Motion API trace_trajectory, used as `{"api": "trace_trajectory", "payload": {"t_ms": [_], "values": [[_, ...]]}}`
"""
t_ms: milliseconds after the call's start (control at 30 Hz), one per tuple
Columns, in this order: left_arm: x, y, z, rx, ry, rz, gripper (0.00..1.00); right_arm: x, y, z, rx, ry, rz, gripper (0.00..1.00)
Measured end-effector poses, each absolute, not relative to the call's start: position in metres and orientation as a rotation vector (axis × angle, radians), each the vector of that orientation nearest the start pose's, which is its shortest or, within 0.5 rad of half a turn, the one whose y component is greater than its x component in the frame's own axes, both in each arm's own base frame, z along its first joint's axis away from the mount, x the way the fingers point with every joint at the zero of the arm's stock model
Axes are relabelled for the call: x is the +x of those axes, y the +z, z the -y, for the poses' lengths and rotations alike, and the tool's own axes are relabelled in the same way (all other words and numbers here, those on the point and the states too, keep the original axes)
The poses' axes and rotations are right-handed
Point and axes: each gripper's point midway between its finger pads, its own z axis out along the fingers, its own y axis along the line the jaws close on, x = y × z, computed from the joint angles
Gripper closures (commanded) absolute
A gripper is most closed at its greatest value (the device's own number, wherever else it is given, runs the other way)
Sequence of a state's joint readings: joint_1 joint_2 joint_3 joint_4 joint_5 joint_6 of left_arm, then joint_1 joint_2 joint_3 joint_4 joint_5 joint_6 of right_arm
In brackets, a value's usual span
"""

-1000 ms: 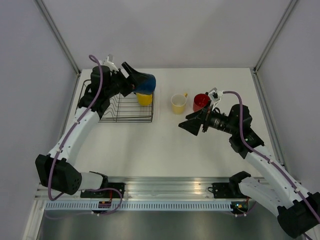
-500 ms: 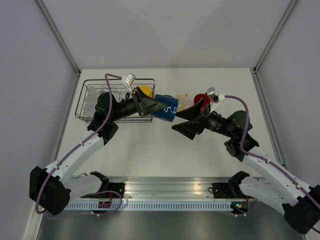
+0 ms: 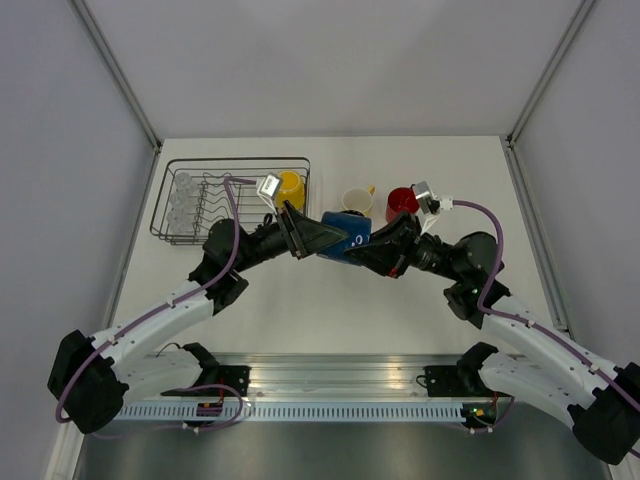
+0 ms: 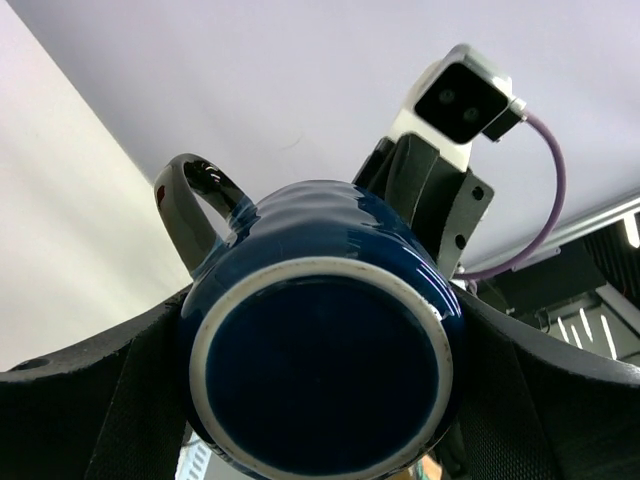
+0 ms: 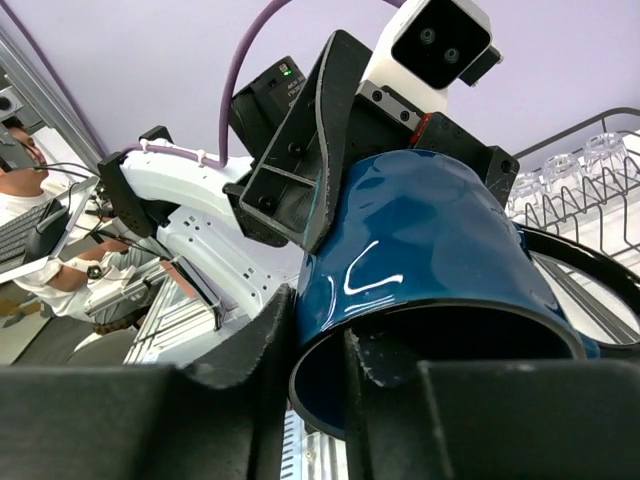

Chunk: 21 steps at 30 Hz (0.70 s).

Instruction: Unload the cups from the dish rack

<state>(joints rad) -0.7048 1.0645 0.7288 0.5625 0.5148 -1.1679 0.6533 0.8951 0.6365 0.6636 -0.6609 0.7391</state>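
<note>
Cups: the dark blue mug [image 3: 348, 232] is off the tabletop [image 3: 300, 295], in the air between the two arms, right of the dish rack [image 3: 235, 160] and in front of the pale cream mug [image 3: 357, 201]. The left pincer [image 3: 325, 238] is clamped on it, one finger on each side of the body near the base; the left wrist view looks straight at the glazed underside, with the handle [image 4: 185, 205] projecting to the upper left. The right pincer [image 3: 365, 252] meets the mug at its mouth. In the right wrist view one finger [image 5: 250, 350] lies outside the rim and the other [image 5: 385, 360] inside it, a narrow spread; whether they press on the wall cannot be told. The bright yellow mug [image 3: 290, 188] sits in the right end of the rack, and clear glass tumblers [image 3: 182, 195] stand at its left end. The red mug [image 3: 402, 203] rests on the tabletop just beside the cream mug, on its right, both well apart from the rack.
</note>
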Motion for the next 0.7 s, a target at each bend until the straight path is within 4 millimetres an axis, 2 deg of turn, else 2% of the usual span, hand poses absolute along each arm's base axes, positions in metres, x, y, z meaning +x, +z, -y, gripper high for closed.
{"api": "trace_trajectory", "payload": {"t_ms": [100, 167, 200, 233, 267, 333, 467, 700], "values": [[0.190, 0.352, 0.316, 0.115, -1.851, -1.613, 0.98, 0.156, 0.362, -0.286, -0.596, 1.584, -1.303, 1.00], [0.191, 0.354, 0.315, 0.116, -1.850, -1.587, 0.96, 0.155, 0.363, -0.286, -0.585, 1.597, -1.305, 1.00], [0.190, 0.355, 0.315, 0.118, -1.852, -1.581, 0.87, 0.154, 0.364, -0.286, -0.587, 1.598, -1.301, 1.00], [0.190, 0.355, 0.315, 0.120, -1.853, -1.576, 0.74, 0.154, 0.364, -0.286, -0.588, 1.598, -1.296, 1.00], [0.189, 0.356, 0.315, 0.122, -1.855, -1.575, 0.40, 0.153, 0.365, -0.286, -0.589, 1.598, -1.292, 1.00], [0.187, 0.356, 0.316, 0.130, -1.860, -1.570, 0.01, 0.150, 0.365, -0.284, -0.591, 1.596, -1.280, 1.00], [0.182, 0.354, 0.316, 0.136, -1.874, -1.572, 0.00, 0.143, 0.361, -0.279, -0.612, 1.579, -1.253, 1.00], [0.179, 0.362, 0.309, 0.104, -1.860, -1.559, 0.00, 0.134, 0.366, -0.266, -0.639, 1.497, -1.192, 1.00]]}}
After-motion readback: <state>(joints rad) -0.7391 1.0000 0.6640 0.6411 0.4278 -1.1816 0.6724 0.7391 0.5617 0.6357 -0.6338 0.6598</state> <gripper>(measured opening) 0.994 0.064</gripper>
